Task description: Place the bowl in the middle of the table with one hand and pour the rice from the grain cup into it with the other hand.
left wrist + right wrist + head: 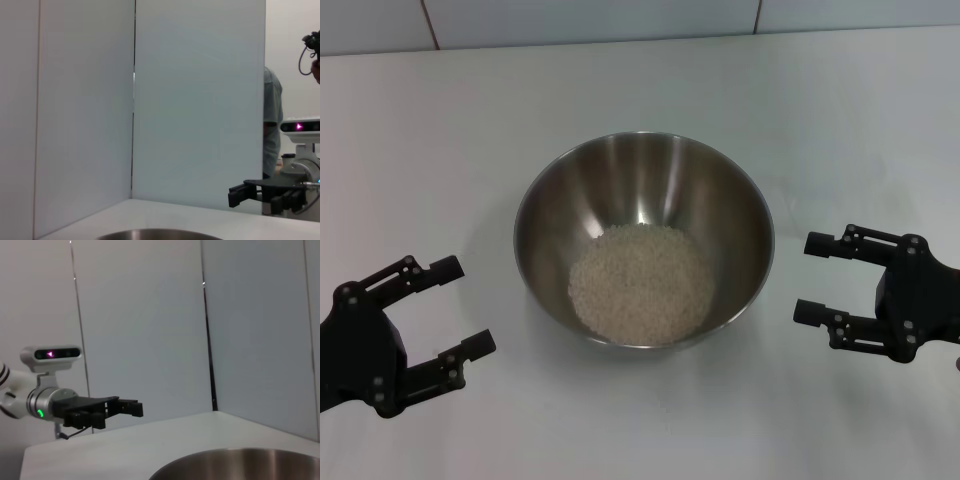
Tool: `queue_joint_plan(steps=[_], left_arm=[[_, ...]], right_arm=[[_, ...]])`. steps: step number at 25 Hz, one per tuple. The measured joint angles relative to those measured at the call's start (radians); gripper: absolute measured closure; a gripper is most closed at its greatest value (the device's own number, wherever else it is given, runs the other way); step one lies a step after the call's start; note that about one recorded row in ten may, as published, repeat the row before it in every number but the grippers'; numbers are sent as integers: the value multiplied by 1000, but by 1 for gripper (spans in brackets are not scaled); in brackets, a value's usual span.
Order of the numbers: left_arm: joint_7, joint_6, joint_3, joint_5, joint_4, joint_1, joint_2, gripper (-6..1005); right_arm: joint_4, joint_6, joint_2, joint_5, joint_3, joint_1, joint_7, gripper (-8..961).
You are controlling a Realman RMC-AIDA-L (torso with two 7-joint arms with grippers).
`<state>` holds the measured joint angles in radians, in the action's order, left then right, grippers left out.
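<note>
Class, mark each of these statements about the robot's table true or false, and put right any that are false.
1. The rice lies inside the bowl. True.
2. The left gripper is clamped on the bowl's rim. False: it is open and stands apart from the bowl, on its left.
3. The right gripper holds nothing. True.
4. The bowl lies tipped on its side. False: it stands upright on the table.
5. The grain cup stands inside the bowl. False: no cup is in view.

I work in a lab test cell: my white table [620, 80] is boxed in by plain white panels [200, 100], and beyond the panels stand a person [272, 125] and a camera rig [300, 126].
</note>
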<state>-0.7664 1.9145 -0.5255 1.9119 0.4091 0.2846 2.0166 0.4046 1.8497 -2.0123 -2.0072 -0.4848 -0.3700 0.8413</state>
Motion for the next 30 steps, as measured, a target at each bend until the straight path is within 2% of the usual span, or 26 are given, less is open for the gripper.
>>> queue_joint_plan(steps=[9,17,25,30], left_arm=[[-46,-3,0,33,43,8,2,227],[-156,-8,-20,41,153,17,5,227],[-210,-20,-37,64,188,37,0,227],[-249,-20,-37,92,235,50,5,227]], right_arm=[[63,0,1,-29,0,-9,37,234],[192,0,-13,-56,0,-13,106,232],[258,-1,-16,-72,0,-22,153,232],[288,-1,-18,-72,0,-23,165,233]])
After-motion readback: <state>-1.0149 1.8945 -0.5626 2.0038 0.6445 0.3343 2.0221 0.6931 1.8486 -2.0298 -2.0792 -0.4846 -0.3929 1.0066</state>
